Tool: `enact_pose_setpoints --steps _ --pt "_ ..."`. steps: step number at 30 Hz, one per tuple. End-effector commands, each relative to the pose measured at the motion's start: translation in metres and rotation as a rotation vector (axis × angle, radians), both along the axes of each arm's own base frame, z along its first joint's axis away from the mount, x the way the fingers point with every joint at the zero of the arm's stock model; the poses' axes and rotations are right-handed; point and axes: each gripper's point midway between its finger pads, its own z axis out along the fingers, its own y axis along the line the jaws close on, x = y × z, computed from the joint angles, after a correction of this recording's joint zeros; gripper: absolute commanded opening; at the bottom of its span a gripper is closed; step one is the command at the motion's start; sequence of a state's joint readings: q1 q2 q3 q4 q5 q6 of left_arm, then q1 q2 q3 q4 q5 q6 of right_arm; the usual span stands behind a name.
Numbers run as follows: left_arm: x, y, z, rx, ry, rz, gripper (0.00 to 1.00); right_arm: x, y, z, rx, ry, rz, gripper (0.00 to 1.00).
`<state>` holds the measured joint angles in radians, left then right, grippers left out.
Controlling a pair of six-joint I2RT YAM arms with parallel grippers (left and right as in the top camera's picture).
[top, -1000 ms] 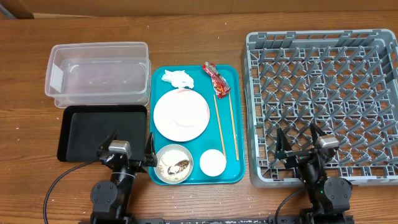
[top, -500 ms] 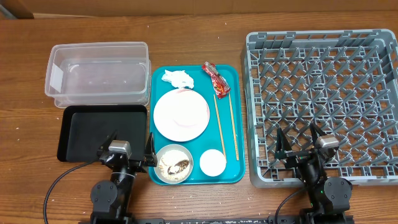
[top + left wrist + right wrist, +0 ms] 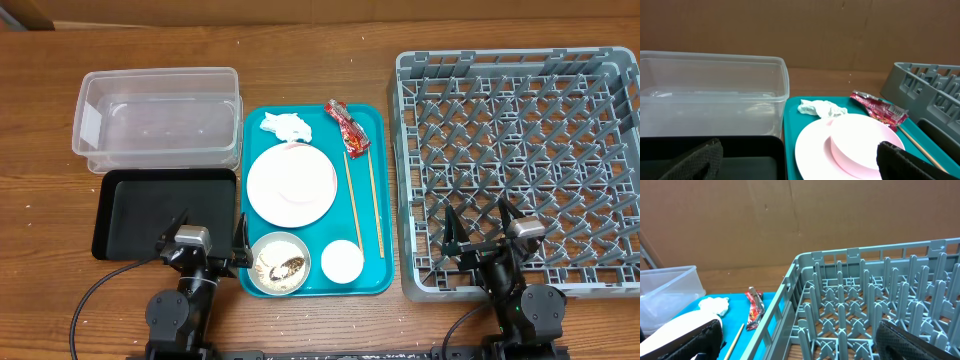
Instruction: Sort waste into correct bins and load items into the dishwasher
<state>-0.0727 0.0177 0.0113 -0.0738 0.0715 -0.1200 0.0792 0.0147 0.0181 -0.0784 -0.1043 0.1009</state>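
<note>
— Plate (image 3: 291, 186) sits in the middle of the teal tray (image 3: 378, 118), with the tissue (image 3: 286, 126) and the red wrapper (image 3: 347, 128) at the far end behind it. What else is on there?

— At the near edge there's the bowl (image 3: 279, 263) with rice and brown scraps (image 3: 287, 266) in it, and the cup (image 3: 342, 261) just beside it. The chopsticks (image 3: 353, 207) lie lengthwise to the right of the plate.

— And the bins?

— Left of the teal tray stands the clear tub (image 3: 90, 125), and the black tray (image 3: 130, 215) is just in front of it. The dish rack (image 3: 400, 180) is off to the right.

— Claws?

— Over the black tray's near right corner, beside the bowl, hangs the left gripper (image 3: 208, 235), fingers spread wide, nothing between them. Over the rack's near left corner hangs the right gripper (image 3: 478, 225), spread just as wide, gripping nothing.
</note>
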Motion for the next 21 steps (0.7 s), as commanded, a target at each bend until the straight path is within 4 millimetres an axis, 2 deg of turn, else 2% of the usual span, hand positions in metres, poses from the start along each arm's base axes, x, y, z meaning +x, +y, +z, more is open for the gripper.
enact_pose_setpoints --steps 1,12,17,19,21 --pt "0.000 -0.002 0.000 0.000 -0.007 -0.010 1.00 0.000 -0.001 -0.001 0.004 -0.007 -0.003 1.00" --pt "0.000 -0.003 0.004 -0.003 -0.022 -0.015 1.00 0.000 0.001 -0.001 0.004 -0.008 0.005 1.00" --pt "-0.004 -0.020 0.004 -0.060 -0.014 -0.111 1.00 -0.004 0.016 0.002 0.010 -0.018 0.098 1.00" --pt "-0.004 -0.021 0.011 -0.110 -0.032 -0.115 1.00 -0.006 0.020 0.004 0.010 -0.025 0.122 1.00" --pt "-0.005 -0.023 0.031 -0.162 -0.098 -0.129 1.00 -0.007 0.024 0.007 0.010 -0.037 0.148 1.00"
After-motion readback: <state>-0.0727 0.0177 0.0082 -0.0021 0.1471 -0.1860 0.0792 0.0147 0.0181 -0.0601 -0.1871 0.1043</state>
